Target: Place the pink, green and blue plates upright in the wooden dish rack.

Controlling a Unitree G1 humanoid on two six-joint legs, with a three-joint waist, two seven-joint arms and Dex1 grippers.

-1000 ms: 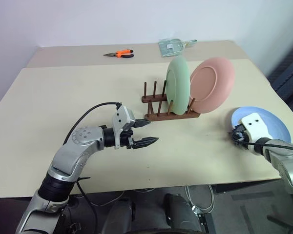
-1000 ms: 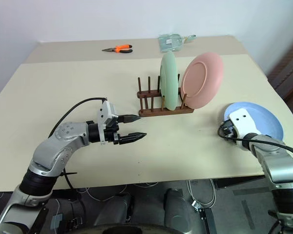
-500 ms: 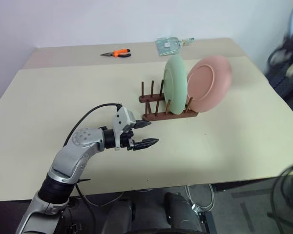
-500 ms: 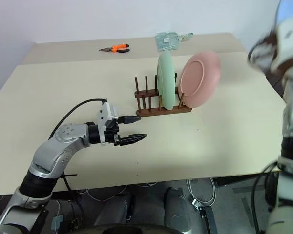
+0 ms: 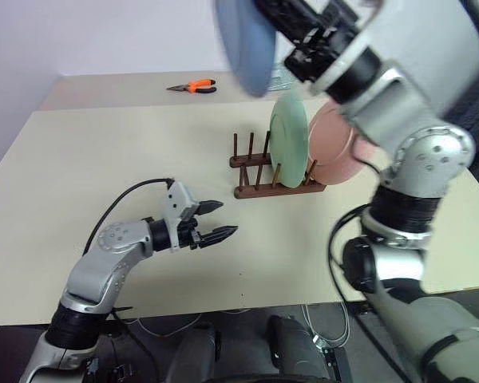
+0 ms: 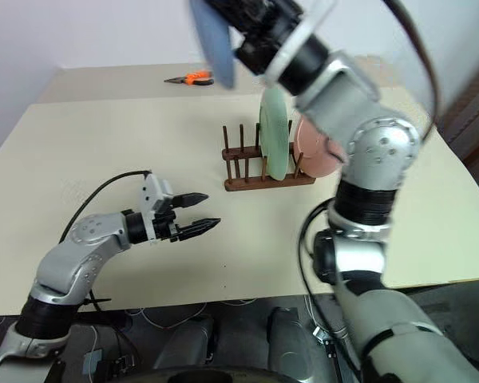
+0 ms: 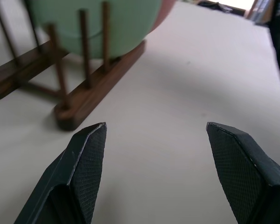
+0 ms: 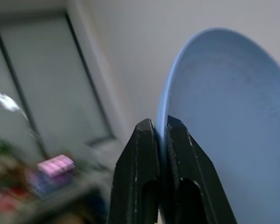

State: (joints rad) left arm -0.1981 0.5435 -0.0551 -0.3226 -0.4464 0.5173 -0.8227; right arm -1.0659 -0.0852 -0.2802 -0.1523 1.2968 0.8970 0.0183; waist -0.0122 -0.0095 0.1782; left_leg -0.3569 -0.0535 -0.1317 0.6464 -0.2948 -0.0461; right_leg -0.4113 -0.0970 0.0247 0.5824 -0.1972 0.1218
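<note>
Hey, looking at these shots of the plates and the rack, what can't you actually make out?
- Blue plate: blurred and cut off by the top edge in the eye views; the right gripper pinches its rim.
- Pink plate: the right arm covers much of it, so its seating in the wooden dish rack is unclear.
- Green plate: the left wrist view's top edge crops it.
- Orange pliers and the packet behind the arm: too small or hidden.
</note>
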